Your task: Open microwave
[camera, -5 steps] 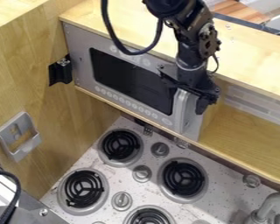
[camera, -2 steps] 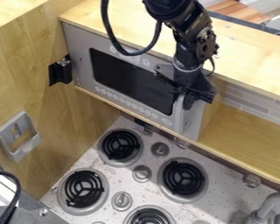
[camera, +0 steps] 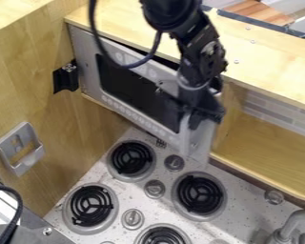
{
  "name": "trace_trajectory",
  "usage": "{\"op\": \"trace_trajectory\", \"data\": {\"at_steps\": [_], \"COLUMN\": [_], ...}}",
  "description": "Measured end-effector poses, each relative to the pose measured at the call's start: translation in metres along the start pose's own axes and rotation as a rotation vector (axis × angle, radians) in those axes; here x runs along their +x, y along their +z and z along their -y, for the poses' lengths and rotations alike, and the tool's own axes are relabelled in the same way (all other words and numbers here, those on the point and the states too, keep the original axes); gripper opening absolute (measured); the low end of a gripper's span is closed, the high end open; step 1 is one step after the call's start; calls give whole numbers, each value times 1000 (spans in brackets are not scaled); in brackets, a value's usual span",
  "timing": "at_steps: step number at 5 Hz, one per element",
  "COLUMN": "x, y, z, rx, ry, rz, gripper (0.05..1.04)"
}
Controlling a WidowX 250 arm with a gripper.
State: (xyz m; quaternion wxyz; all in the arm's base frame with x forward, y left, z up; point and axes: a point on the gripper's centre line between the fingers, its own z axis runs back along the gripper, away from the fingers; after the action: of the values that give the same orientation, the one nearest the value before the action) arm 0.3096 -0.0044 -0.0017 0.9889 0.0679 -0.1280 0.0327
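Microwave door [camera: 133, 90] ajar above the stovetop [camera: 141, 199]; gripper [camera: 194, 119] at the handle [camera: 185, 127], wide or narrow impossible to tell. Swing outward over the stovetop in a slow arc, not straight, to avoid slipping off.

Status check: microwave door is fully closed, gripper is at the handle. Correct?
Not quite: the microwave door is ajar, not closed. The camera view shows a dark gap along its top edge. The gripper is at the handle, as you say.
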Motion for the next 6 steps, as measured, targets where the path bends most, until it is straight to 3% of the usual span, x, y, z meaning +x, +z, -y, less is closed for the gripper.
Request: {"op": "trace_trajectory", "data": {"at_steps": [2, 3, 5, 6], "x": [-37, -46, -39, -38], "y": [10, 12, 15, 17], "z": [-16, -20, -21, -21], "rx": [15, 13, 4, 13], "ry": [24, 38, 56, 52], "rz": [-52, -67, -72, -78], "gripper": [334, 390, 971, 997]}}
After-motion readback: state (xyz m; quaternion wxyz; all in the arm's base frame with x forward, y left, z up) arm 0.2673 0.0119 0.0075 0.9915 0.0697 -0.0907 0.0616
